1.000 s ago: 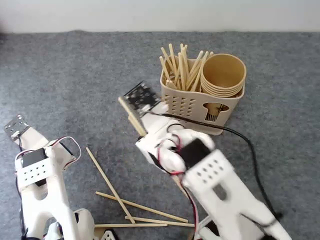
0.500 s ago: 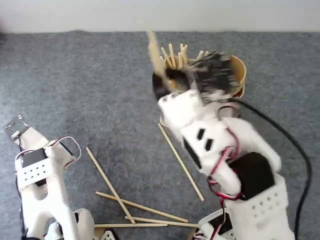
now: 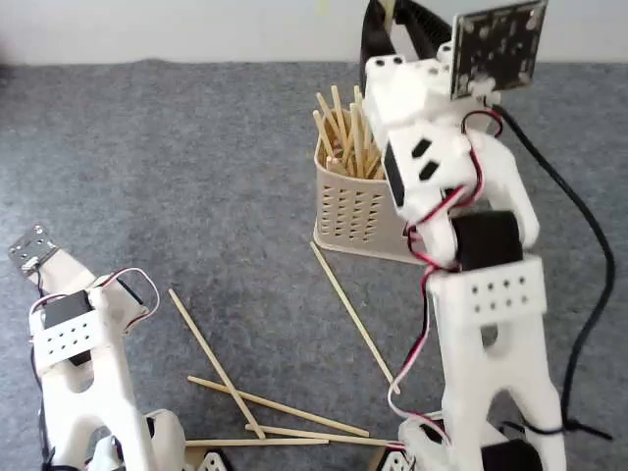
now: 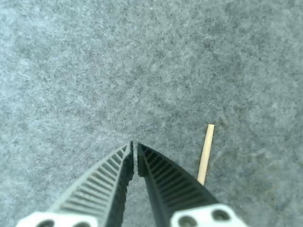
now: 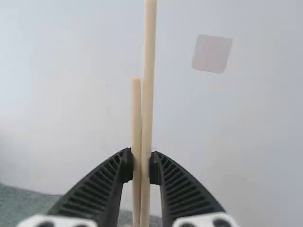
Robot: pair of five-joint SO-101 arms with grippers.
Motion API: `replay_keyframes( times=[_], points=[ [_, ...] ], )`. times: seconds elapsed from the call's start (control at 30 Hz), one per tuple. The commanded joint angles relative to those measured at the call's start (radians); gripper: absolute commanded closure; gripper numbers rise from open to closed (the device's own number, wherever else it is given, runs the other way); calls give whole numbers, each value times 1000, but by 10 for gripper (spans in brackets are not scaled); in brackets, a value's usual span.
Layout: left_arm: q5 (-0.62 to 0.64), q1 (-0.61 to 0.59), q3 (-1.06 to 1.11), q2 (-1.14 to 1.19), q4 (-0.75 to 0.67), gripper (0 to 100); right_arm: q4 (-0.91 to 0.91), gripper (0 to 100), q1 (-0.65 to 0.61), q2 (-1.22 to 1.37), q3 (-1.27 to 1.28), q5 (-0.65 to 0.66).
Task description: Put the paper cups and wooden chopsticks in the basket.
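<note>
Held two wooden chopsticks clamped in the right hand, high by the basket, long axes upright across the gripper. Had the left hand closed, empty, over the table.

No legible txt, nos. or signs anywhere. Dark square circuit board: tiny pale specks only, too small to read. Pale grey square patch on white wall: blank.

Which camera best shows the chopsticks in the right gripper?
The right wrist view: two chopsticks stand clamped in the right gripper. In the high view they are mostly cut off by the picture's top edge, above the basket. The left wrist view has another, loose chopstick.
</note>
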Motion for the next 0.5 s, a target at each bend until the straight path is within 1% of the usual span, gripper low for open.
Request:
replay_keyframes(
  times=[0.0, 0.2, 0.27, 0.37, 0.4, 0.47],
  points=[
    [-9, -8, -7, -31, -18, 987, -73, 991, 39, 33, -52, -49],
    [-9, -8, -7, -31, -18, 987, -90, 991, 39, 137, -44, -80],
    [-9, -8, -7, -31, -18, 987, -91, 991, 41, 151, -6, -106],
    [-9, -8, -5, -31, -18, 987, -70, 980, 39, 133, 74, -107],
    [-9, -8, -5, -31, -18, 987, -50, 961, 39, 119, 95, -107],
    [-9, -8, -5, -31, -18, 987, 7, 879, 42, 85, 115, -110]
  ],
)
